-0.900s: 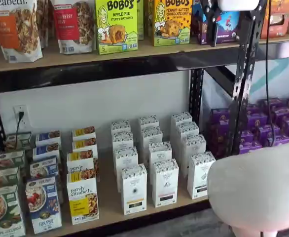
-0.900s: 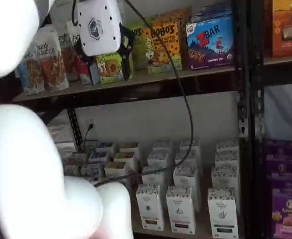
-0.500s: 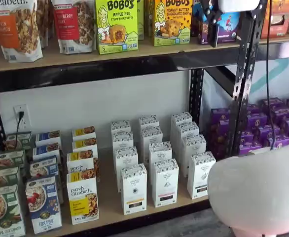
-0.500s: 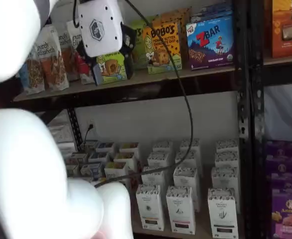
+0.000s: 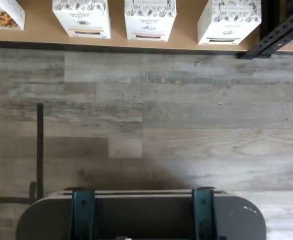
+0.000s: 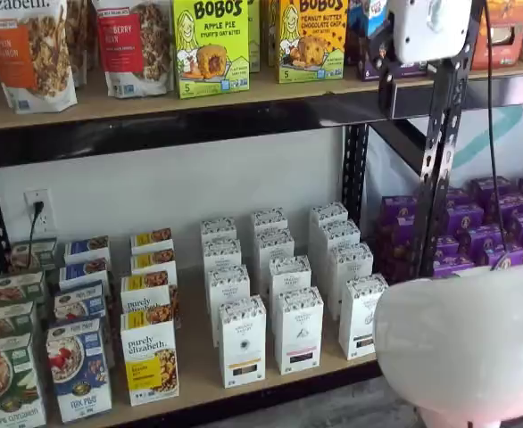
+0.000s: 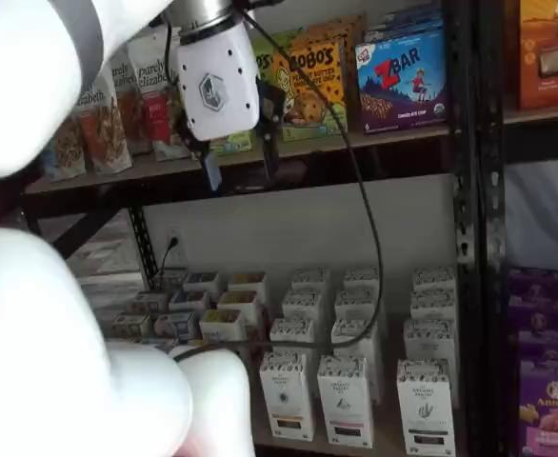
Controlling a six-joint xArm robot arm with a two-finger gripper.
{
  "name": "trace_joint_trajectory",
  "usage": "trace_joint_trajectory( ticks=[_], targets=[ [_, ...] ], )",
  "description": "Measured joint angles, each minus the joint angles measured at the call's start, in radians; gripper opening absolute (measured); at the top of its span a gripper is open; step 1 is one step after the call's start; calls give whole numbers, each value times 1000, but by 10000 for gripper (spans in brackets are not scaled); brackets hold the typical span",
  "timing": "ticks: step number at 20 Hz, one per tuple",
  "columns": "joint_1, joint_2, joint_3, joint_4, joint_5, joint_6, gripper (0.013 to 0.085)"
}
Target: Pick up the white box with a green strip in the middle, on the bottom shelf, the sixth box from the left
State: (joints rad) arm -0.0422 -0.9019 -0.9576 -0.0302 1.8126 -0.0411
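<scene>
The white box with the greenish strip (image 6: 361,316) stands at the right end of the front row on the bottom shelf (image 6: 195,361). It shows in both shelf views (image 7: 425,407) and in the wrist view (image 5: 229,19). To its left stand like cartons with a black strip (image 6: 297,332) and a yellow strip (image 6: 242,343). My gripper (image 7: 239,160) hangs high up in front of the upper shelf, far above the box. A gap shows between its two black fingers and they hold nothing. In a shelf view its white body (image 6: 427,27) is at the top edge.
The upper shelf (image 6: 154,102) holds granola bags and Bobo's boxes (image 6: 211,45). A black upright (image 6: 435,160) stands right of the white cartons, with purple boxes (image 6: 502,223) behind it. My blurred white arm (image 7: 60,343) fills the foreground. A dark mount with teal brackets (image 5: 141,215) sits above the wood floor.
My gripper has come down from the top edge in both shelf views and shifted a little to the right. The boxes have not moved.
</scene>
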Motion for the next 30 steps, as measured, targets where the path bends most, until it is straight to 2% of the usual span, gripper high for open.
trace_joint_trajectory(
  ticks=[4, 8, 15, 18, 19, 22, 28, 30],
  targets=[
    [-20, -34, 107, 0, -103, -16, 850],
    [-40, -44, 197, 15, -178, -32, 850],
    [-69, -62, 372, 45, -355, -58, 850],
    [-46, -48, 432, 9, -418, -31, 850],
    [-47, -52, 451, 11, -443, -32, 850],
    [-74, -70, 516, 54, -534, -66, 850],
    [-94, -24, 617, 62, -678, -93, 850],
    [-84, 9, 644, 34, -730, -72, 850]
  ],
)
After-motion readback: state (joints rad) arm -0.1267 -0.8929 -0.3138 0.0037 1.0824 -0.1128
